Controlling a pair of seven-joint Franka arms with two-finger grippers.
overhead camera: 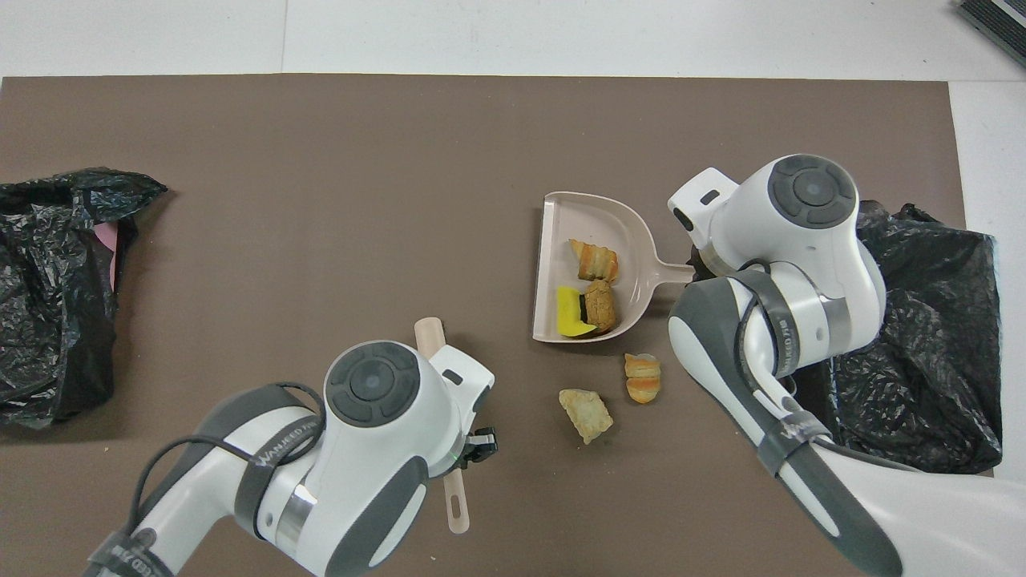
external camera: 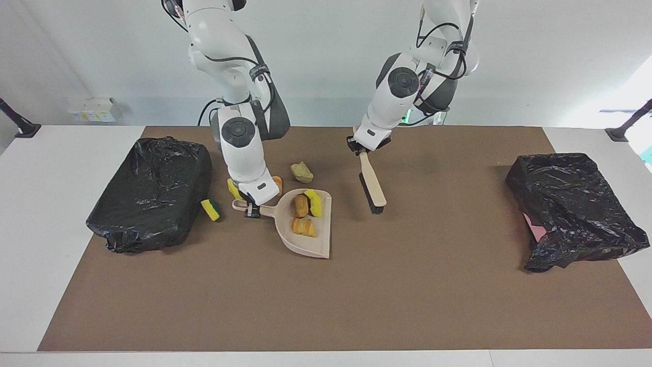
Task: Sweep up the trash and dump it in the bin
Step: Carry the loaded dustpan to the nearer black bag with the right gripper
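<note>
On counter: trash [external camera: 304, 213], light, soft (sweep, don't pinch).
Right hand [external camera: 252, 210]: clenched on dustpan [external camera: 310, 239] handle.
Left hand [external camera: 362, 148]: grasping brush [external camera: 372, 187].

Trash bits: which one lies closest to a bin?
The green-backed yellow sponge piece, right beside the black-bagged bin at the right arm's end. The others are in the dustpan or on the mat nearer the robots.

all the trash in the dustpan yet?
No. Three pieces lie in the dustpan, but a tan lump and a green-backed sponge sit on the mat outside it.
</note>
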